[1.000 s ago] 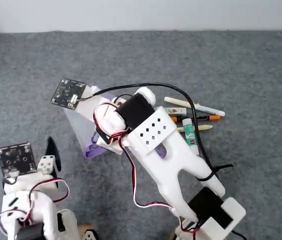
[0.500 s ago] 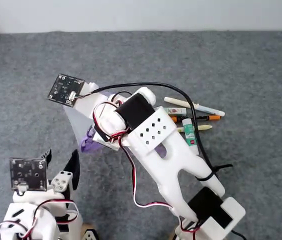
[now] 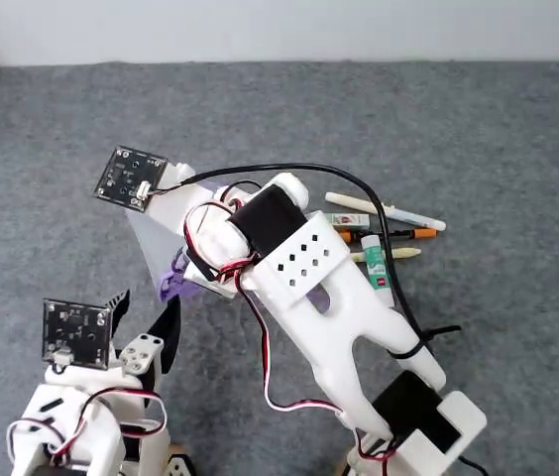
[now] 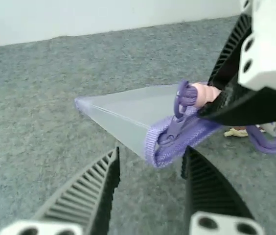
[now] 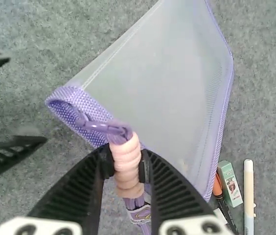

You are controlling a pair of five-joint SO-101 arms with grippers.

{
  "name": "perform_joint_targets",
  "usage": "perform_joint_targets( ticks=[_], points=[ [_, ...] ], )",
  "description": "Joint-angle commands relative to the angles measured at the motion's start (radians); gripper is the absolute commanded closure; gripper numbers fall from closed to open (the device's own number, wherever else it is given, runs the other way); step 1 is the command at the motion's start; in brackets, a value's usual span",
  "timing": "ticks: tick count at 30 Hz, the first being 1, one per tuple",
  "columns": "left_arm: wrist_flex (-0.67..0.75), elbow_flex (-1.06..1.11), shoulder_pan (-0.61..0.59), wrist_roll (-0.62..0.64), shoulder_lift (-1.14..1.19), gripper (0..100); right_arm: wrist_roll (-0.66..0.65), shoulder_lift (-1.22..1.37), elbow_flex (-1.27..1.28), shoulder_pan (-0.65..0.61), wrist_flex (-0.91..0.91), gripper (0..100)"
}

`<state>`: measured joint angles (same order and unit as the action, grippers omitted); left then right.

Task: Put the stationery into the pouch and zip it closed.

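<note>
At lower left the left gripper [image 3: 148, 302] gapes wide and empty, facing the pouch [image 3: 153, 248] at centre-left. It should probably close on the purple webbing, not the film. The right gripper [image 5: 125, 155] is clamped on the pink zip pull [image 5: 127, 178]. The pens [image 3: 384, 233] lie centre-right.

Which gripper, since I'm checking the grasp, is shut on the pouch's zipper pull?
The right gripper, pinching the pink pull; the left gripper is open.
</note>
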<state>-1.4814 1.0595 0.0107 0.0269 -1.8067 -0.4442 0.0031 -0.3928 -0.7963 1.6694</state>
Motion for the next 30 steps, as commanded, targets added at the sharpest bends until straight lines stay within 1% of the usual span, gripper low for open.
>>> perform_joint_targets(
  ticks=[1,4,8,11,16,18,22,30],
  points=[
    [0.046,0.002,0.012,0.014,0.005,80,0.005,-0.058,-0.034,0.005,-0.007,99.0],
    [0.080,0.030,0.012,0.014,0.005,80,0.005,-0.058,-0.034,0.005,-0.007,99.0],
    [0.081,0.033,0.011,0.014,0.017,80,0.005,-0.058,-0.034,0.005,-0.007,99.0],
    [0.089,0.024,0.002,0.018,0.098,80,0.005,-0.058,-0.034,0.005,-0.007,99.0],
    [0.147,-0.021,-0.043,0.048,0.262,80,0.005,-0.058,-0.034,0.005,-0.007,99.0],
    [0.141,-0.035,-0.043,0.048,0.304,80,0.005,-0.059,-0.034,0.005,-0.007,99.0],
    [0.121,-0.042,-0.049,0.046,0.311,80,0.005,-0.059,-0.034,0.005,-0.007,99.0],
    [0.127,-0.038,-0.054,0.041,0.311,81,0.005,-0.061,-0.035,0.005,-0.005,99.0]
  ],
)
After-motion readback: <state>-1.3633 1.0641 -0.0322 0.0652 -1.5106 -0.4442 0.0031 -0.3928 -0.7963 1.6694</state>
